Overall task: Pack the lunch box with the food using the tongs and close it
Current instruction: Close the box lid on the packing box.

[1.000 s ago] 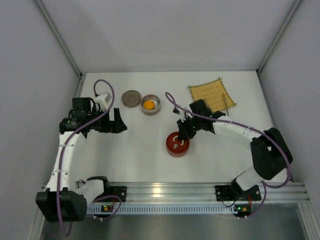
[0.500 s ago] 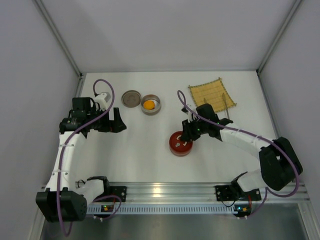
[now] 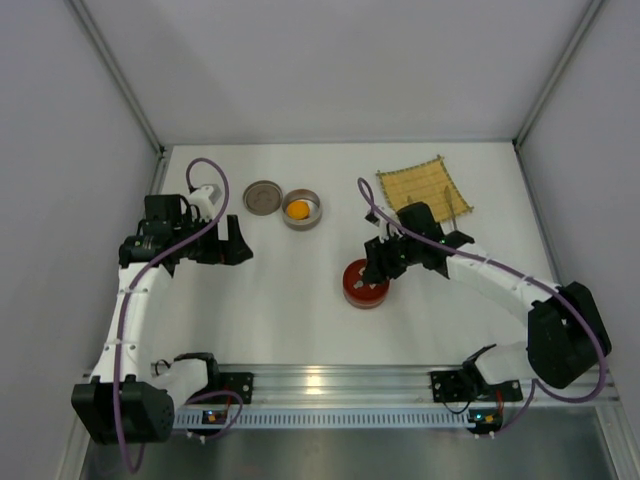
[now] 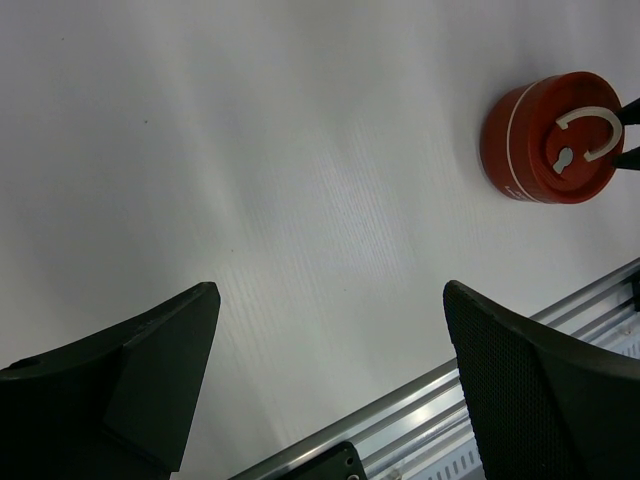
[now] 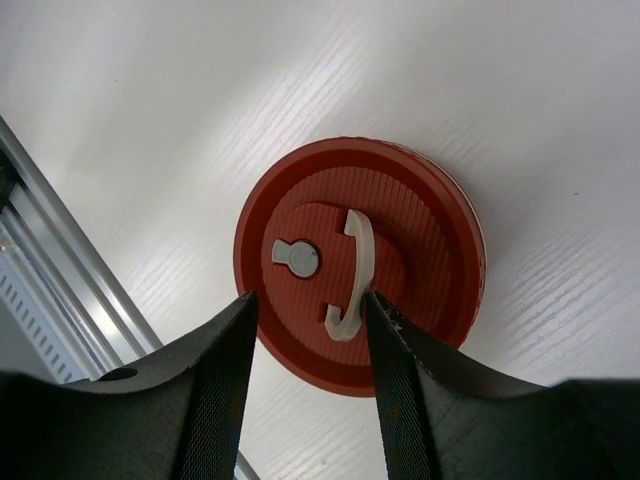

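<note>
i see right end effector (image 5: 310,300) part-open over one red tub (image 5: 430,250), left end effector (image 4: 328,295) wide, empty; one tin (image 3: 314,216), one orange piece (image 3: 298,209) inside.

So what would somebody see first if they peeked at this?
Probably the bright red tub near the middle of the white table, with the right gripper hovering right over its white handle, jaws apart. Next, the little orange ball sitting in a metal bowl at the far side, and the yellow bamboo mat in the far right corner.
</note>
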